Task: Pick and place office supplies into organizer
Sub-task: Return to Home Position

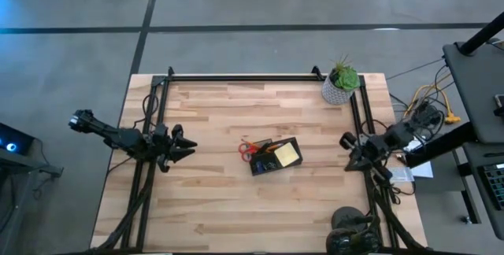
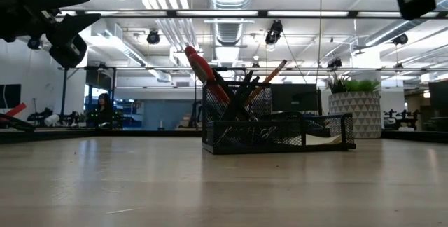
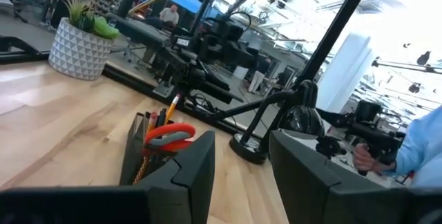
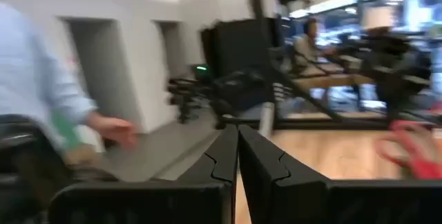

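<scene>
The black mesh organizer (image 1: pixel 264 168) stands on the wooden table's middle. In it are red-handled scissors (image 1: pixel 247 149), a yellow sticky-note pad (image 1: pixel 287 154), an orange pencil (image 2: pixel 274 73) and dark pens. The scissors (image 2: pixel 204 73) and pencil lean upright in its tall compartment (image 2: pixel 238 115). My left gripper (image 1: pixel 187 146) hovers open at the table's left side, pointing level toward the organizer, with nothing between its fingers (image 3: pixel 190 175). My right gripper (image 1: pixel 349 159) is shut and empty at the table's right side, held above the table; in its wrist view the fingers (image 4: pixel 228 156) meet.
A green plant in a white pot (image 1: pixel 340 86) stands at the far right corner. A black frame (image 1: pixel 236 76) runs along the far edge and both sides. A person in a light blue sleeve (image 4: pixel 41 79) stands on the table's near side. Bare wood (image 1: pixel 236 208) lies near the front.
</scene>
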Tool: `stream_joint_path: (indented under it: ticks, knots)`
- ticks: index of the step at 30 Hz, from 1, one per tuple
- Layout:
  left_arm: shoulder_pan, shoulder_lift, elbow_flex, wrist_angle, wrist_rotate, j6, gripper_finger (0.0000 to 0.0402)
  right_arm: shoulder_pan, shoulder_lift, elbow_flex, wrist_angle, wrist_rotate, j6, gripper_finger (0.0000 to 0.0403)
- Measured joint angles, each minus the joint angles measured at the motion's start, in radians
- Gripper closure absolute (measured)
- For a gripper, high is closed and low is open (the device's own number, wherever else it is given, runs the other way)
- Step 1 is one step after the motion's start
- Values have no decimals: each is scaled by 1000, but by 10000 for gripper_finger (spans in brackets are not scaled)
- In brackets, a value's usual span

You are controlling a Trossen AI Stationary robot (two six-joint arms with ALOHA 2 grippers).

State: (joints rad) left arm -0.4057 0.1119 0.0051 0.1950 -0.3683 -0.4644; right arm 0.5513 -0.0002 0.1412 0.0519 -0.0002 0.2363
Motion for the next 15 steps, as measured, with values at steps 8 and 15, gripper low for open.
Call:
stream_joint_path:
  ticks: [8,15]
  knots:
    - [0,27,0,6,0,0,278,-261,13,-72,205,-201,85,394]
    - [0,46,0,6,0,1,278,-447,84,-131,326,-283,113,394]
